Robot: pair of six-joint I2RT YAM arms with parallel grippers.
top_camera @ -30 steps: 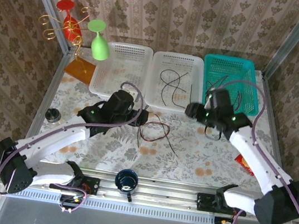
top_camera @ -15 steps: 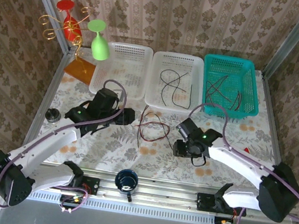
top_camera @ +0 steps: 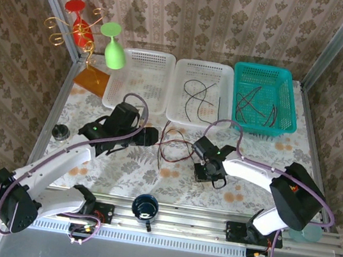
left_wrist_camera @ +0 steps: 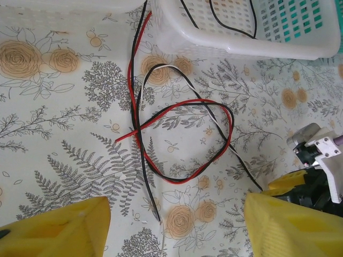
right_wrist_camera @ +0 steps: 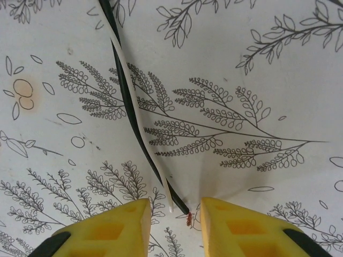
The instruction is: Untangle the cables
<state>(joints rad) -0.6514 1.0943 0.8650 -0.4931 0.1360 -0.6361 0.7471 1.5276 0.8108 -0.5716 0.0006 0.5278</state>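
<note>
Right gripper (right_wrist_camera: 176, 215): yellow fingers parted by a narrow gap, clamping nothing. The ends of a black cable (right_wrist_camera: 128, 101) and a white cable (right_wrist_camera: 140, 134) lie on the cloth right in that gap. From there they run side by side, ahead and off to the left. Right arm folded: elbow far out to the right, forearm reaching back left over the table (top_camera: 152, 172), wrist tipped down with the fingertips at the cloth.

Left gripper (left_wrist_camera: 177, 230): fingers spread wide, holding nothing, hanging above the cloth. Straight ahead lies the tangle of cables (left_wrist_camera: 182, 134), red, black and white loops crossing. A red cable (left_wrist_camera: 132, 64) and a black one lead on from the loop, alongside the white basket (left_wrist_camera: 241, 47). Left arm stretched, forearm angled up and right, wrist facing the tangle.

Farther out, black cables lie in the white basket and dark ones in the teal basket (top_camera: 267, 70) to its right.
</note>
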